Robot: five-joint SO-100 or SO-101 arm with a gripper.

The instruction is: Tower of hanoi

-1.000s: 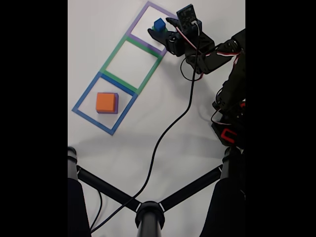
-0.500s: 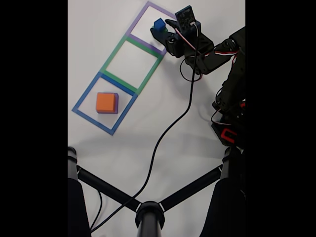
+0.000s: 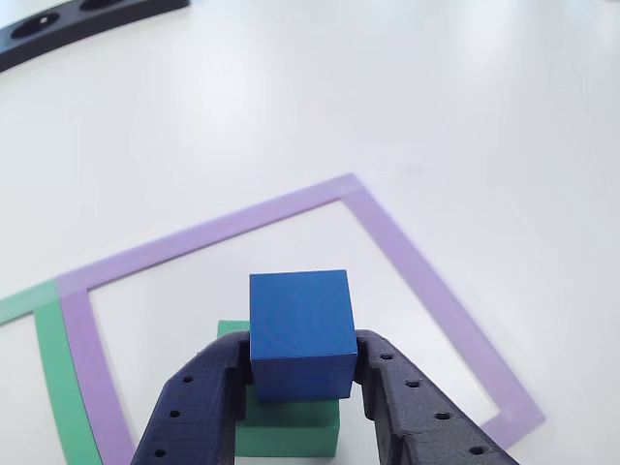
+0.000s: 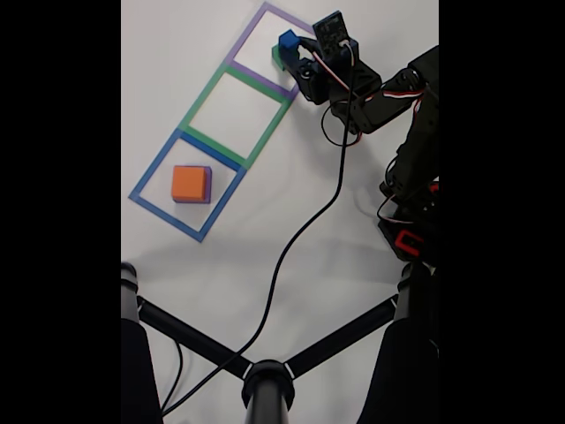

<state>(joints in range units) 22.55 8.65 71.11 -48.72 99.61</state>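
Item 1, far left of the fixed view: salmon-orange block [image 4: 190, 183] is sitting on the purple block [image 4: 208, 185], whose edge is showing as a thin rim, both inside the blue tape square [image 4: 144, 179] on the white tabletop [image 4: 265, 265].

Item 2, middle: green tape square [image 4: 196, 102] is lying between the other two outlines with nothing inside it.

Item 3, right: purple tape square [image 4: 250, 31] is holding the green block [image 3: 291, 436], resting flat on the tabletop near the square's middle.

Item 4: blue cube [image 3: 300, 334] is being carried directly above the green block, its underside appearing clear of the green top in the other view.

Item 5: gripper [image 3: 300, 383], with both black fingers [image 3: 199, 402] pressing the cube's two side faces.

Change noted: a second ago the fingers were spread around the cube as it sat lower; half a second ago they were closing; now the cube is clamped and has risen, uncovering the green block.

Reading: the smallest piece is probably being taken off the stack for transfer to another square; the grip looks centred and level.
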